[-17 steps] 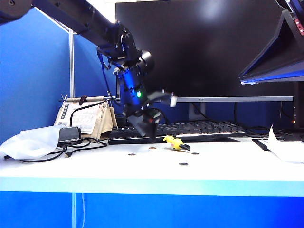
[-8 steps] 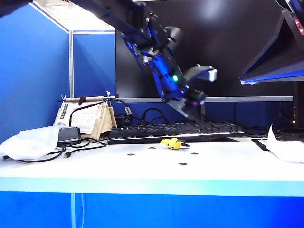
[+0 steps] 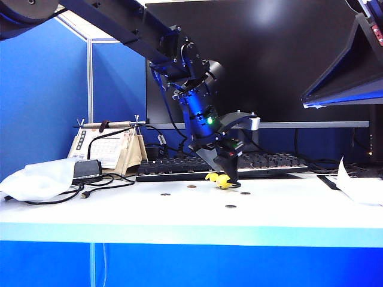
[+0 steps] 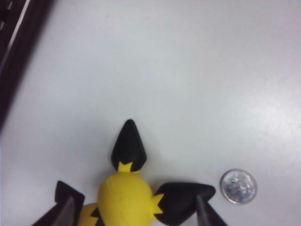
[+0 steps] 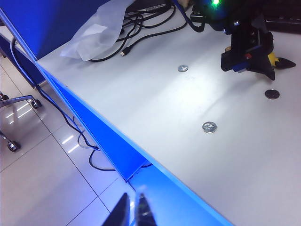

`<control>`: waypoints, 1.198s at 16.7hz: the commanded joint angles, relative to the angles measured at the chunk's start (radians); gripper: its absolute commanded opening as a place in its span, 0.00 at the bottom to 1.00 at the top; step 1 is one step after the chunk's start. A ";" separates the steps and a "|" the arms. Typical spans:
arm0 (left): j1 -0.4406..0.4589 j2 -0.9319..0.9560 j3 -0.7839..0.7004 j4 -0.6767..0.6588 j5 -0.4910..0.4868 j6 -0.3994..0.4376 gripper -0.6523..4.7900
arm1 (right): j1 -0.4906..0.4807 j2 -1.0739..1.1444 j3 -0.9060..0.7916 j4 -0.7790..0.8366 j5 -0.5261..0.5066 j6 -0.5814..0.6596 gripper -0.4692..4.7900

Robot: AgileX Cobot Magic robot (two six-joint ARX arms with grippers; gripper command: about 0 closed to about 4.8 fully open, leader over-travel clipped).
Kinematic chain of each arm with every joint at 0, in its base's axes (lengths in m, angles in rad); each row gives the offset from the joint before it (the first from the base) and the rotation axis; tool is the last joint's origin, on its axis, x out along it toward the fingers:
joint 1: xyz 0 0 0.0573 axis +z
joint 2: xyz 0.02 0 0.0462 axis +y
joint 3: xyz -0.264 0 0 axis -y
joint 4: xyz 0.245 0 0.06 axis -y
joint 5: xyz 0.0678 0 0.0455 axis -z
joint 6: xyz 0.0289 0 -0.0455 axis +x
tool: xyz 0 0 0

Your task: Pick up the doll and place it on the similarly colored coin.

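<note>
**Left pincer has come down over the doll**

Half a second ago the left arm was raised above the keyboard; now it has swung back down and the left pincer [image 3: 225,173] stands directly over the doll [image 3: 220,179], which has shifted very little. In the left wrist view the two fingertips [image 4: 205,214] are spread on each side of the doll's [image 4: 126,200] yellow head and black-tipped ears, so the pincer is released and holds nothing yet. I judge this wide stance is chosen to let the small head pass between the fingers before they close.

The doll lies on the desk [image 3: 299,206] just in front of the keyboard [image 3: 269,162]. A silver coin [image 4: 239,186] is just beside one ear. The brass-coloured coin [image 3: 191,186] lies near, toward the left side of the exterior view, with darker coins [image 3: 230,206] around.

The right pincer [image 5: 132,213] hangs beyond the desk edge, over the tiled floor [image 5: 42,155], its fingers almost together with nothing between them.

The desk is white and smooth, with a blue front. Behind stand a large dark monitor [image 3: 269,60], blue partition walls [image 3: 42,95], a white plastic bag [image 3: 36,179] and cables [image 3: 102,182].
</note>
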 commanded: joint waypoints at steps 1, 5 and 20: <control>0.001 0.001 0.004 0.008 -0.002 -0.008 0.75 | 0.001 -0.003 0.002 0.018 -0.002 -0.002 0.15; 0.001 0.029 0.004 -0.058 -0.025 0.005 0.74 | 0.001 -0.003 0.002 0.018 -0.002 -0.002 0.15; 0.002 0.042 0.004 -0.051 -0.048 0.003 0.11 | 0.001 -0.003 0.002 0.016 -0.002 -0.002 0.15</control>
